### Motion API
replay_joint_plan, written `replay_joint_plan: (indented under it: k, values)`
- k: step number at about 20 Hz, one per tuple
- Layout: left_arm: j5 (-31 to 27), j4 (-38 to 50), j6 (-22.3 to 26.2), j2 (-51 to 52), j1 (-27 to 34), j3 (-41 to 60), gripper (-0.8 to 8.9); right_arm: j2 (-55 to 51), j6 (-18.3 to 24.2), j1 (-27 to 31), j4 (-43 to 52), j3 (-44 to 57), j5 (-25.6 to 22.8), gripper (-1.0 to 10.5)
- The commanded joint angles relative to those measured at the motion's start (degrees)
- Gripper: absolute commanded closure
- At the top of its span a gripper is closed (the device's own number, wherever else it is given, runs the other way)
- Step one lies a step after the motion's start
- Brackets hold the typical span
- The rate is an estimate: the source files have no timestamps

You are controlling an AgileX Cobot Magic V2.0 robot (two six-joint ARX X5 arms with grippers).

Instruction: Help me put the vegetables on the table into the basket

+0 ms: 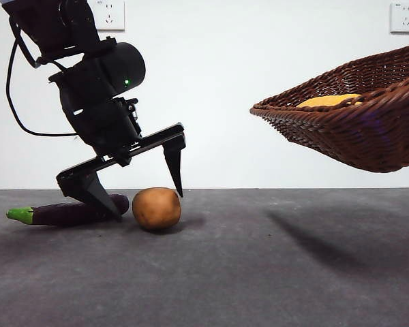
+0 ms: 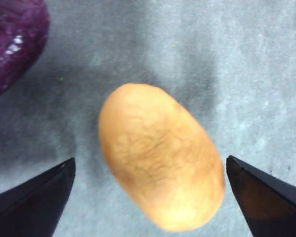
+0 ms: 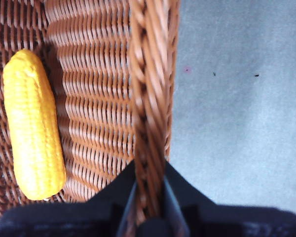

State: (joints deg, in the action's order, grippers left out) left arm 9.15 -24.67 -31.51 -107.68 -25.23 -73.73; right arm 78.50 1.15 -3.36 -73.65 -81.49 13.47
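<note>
Potato pickup is in hand: left gripper (image 1: 145, 194), jaws spread, straddles the round brown potato (image 2: 160, 155) on the dark grey table (image 1: 259, 272) — next, descend and close. Right gripper (image 3: 149, 197) clamps the raised brown wicker basket (image 1: 354, 129) by its rim — yellow corn cob (image 3: 33, 131) inside; slim purple eggplant (image 1: 68, 213) waits.

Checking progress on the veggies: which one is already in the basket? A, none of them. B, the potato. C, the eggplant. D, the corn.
D: the corn lies inside the basket, while the potato and the eggplant are on the table.
</note>
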Motion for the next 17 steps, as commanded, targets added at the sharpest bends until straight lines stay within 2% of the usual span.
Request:
replay_joint_plan:
  k: [1, 2, 3, 5, 6, 9, 10, 12, 17]
  values:
    - [-1.42, 0.2, 0.63, -0.98, -0.35, 0.13, 3.41, -0.11, 0.39, 0.0, 0.5, 0.42, 0.7, 9.6]
    - [-1.4, -0.17, 0.63, -1.01, -0.37, 0.13, 4.16, -0.11, 0.39, 0.0, 0.5, 0.42, 0.7, 9.6]
    - [-1.31, -0.57, 0.66, -1.09, -0.42, 0.13, 4.51, -0.11, 0.39, 0.0, 0.55, 0.42, 0.7, 9.6]
    - [-1.7, -0.9, 0.7, -1.2, -0.9, 0.13, 4.74, -0.11, 0.39, 0.0, 0.55, 0.42, 0.74, 9.6]
    - [-1.86, -0.87, 0.98, -1.2, -0.96, 0.13, 5.31, -0.11, 0.39, 0.0, 0.52, 0.42, 1.09, 9.6]
    - [-1.84, -0.92, 3.76, -1.2, -0.96, 0.13, 7.94, -0.11, 0.5, 0.0, 0.42, 0.42, 2.21, 9.6]
    - [-1.6, -0.94, 4.46, -1.2, -0.96, 0.13, 8.26, -0.11, 0.57, 0.0, 0.26, 0.42, 2.21, 9.6]
    - [-0.28, -2.1, 5.53, -0.87, -0.7, -0.35, 8.24, -0.11, 0.57, 0.0, 0.35, 0.42, 2.21, 9.6]
    - [5.27, -11.02, 14.47, 5.73, -1.42, -5.38, 8.22, -0.11, 0.57, 0.0, 0.42, 0.42, 2.19, 9.6]
